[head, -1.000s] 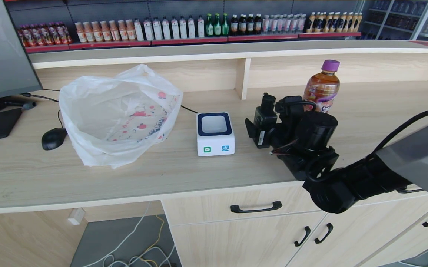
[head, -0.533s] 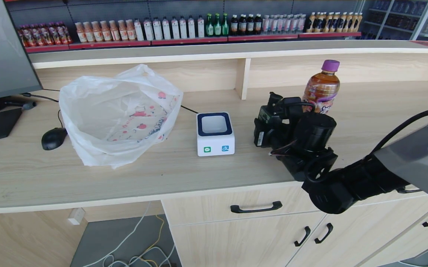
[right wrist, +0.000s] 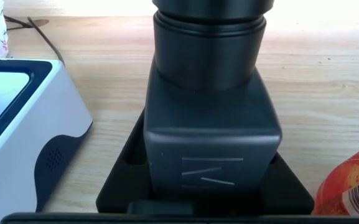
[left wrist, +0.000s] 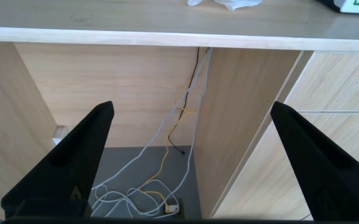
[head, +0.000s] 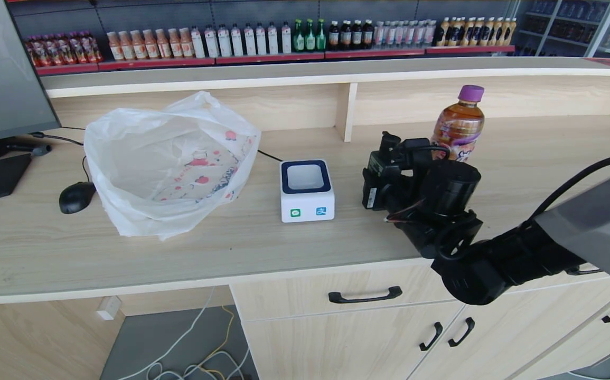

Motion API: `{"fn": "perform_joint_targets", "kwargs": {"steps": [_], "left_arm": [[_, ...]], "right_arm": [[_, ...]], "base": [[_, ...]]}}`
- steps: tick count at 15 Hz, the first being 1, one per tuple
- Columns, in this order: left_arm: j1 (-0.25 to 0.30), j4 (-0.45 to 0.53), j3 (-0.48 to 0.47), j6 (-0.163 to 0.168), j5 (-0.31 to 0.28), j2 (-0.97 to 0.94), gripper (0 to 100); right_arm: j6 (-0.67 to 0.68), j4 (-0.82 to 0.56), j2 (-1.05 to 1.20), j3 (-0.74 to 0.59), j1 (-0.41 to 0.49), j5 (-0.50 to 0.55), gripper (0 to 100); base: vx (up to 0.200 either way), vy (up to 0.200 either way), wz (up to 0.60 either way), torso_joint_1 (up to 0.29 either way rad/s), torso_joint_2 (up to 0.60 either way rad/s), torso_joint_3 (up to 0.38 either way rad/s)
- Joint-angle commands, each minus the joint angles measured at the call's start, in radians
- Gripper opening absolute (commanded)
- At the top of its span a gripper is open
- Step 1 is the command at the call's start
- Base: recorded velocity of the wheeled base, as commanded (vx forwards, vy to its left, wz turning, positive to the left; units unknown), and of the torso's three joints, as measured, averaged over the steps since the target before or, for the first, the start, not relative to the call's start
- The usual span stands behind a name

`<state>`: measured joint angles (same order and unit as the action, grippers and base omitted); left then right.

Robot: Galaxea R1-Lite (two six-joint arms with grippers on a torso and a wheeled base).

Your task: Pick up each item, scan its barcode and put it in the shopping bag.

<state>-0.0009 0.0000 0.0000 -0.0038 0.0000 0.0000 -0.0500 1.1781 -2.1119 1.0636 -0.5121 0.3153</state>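
A tea bottle (head: 461, 126) with a purple cap stands upright on the wooden counter (head: 231, 237) at the right; its label edge is also in the right wrist view (right wrist: 353, 186). My right gripper (head: 381, 163) hovers just above the counter, close in front and to the left of the bottle, between it and the white scanner (head: 306, 190) (right wrist: 11, 124). A black object is held in it. The white shopping bag (head: 167, 158) with red print stands open left of the scanner. My left gripper (left wrist: 191, 106) hangs open below the counter edge, with nothing between its fingers.
A black mouse (head: 76, 197) and a monitor (head: 3, 79) sit at the counter's left end. A raised back ledge (head: 336, 71) runs behind, with a divider post (head: 346, 111). Drawers (head: 365, 295) and loose cables (left wrist: 167, 162) lie under the counter.
My right gripper has closed on the black object. Bottle, scanner and bag have stayed put.
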Motion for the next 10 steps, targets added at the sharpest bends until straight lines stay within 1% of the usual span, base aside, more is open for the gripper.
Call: {"fn": "perform_joint_targets", "kwargs": {"steps": [1, 6, 10], "left_arm": [[0.001, 0.0, 0.0, -0.001, 0.0, 0.0, 100], [0.001, 0.0, 0.0, -0.001, 0.0, 0.0, 100], [0.001, 0.0, 0.0, -0.001, 0.0, 0.0, 100]], "right_arm": [[-0.001, 0.005, 0.006, -0.002, -0.003, -0.001, 0], [-0.002, 0.029, 0.012, -0.013, -0.005, -0.001, 0], [-0.008, 0.06, 0.061, -0.096, -0.008, -0.005, 0]], "base": [[0.0, 0.0, 0.0, 0.0, 0.0, 0.0], [0.0, 0.0, 0.0, 0.0, 0.0, 0.0], [0.0, 0.0, 0.0, 0.0, 0.0, 0.0]]}}
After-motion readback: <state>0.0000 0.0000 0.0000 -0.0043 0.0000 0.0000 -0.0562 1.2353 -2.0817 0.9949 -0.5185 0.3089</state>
